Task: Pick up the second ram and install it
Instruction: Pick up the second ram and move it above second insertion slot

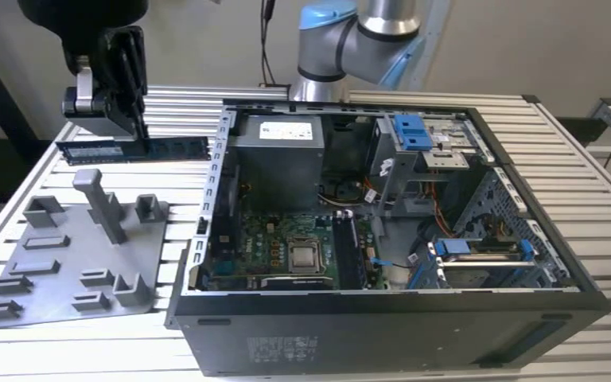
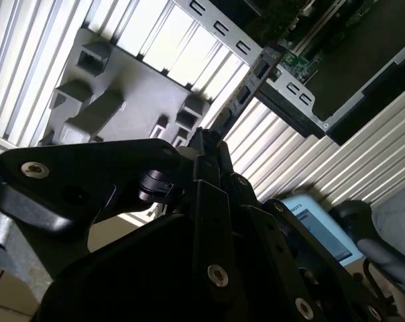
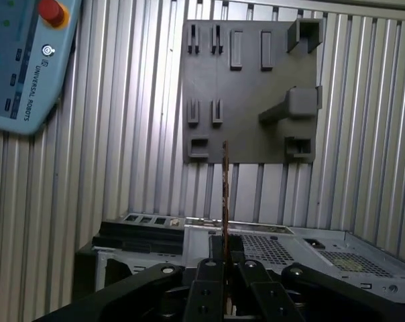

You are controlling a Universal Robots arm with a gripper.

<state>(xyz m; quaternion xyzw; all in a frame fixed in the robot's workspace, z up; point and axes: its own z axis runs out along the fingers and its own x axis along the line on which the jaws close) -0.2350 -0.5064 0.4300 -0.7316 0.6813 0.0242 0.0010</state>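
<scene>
My gripper (image 1: pixel 125 134) hangs above the table at the exterior view's left, shut on the second ram (image 1: pixel 146 149). The stick is dark with a pale label and lies level on its long edge, reaching toward the open computer case (image 1: pixel 391 310). It is in the air, above and behind the grey tray (image 1: pixel 67 267) and apart from it. In the first wrist view the ram (image 3: pixel 225 188) shows edge-on, sticking out from between the fingers (image 3: pixel 209 278). In the second wrist view the ram (image 2: pixel 246 90) points toward the case's edge.
The case lies open on the slatted table (image 1: pixel 560 151), with its motherboard (image 1: pixel 284 247) and slots (image 1: pixel 348 251) exposed. The tray (image 3: pixel 249 87) carries upright blocks, one tall post (image 1: pixel 102 203) below the gripper. A teach pendant (image 3: pixel 21 60) lies on the table.
</scene>
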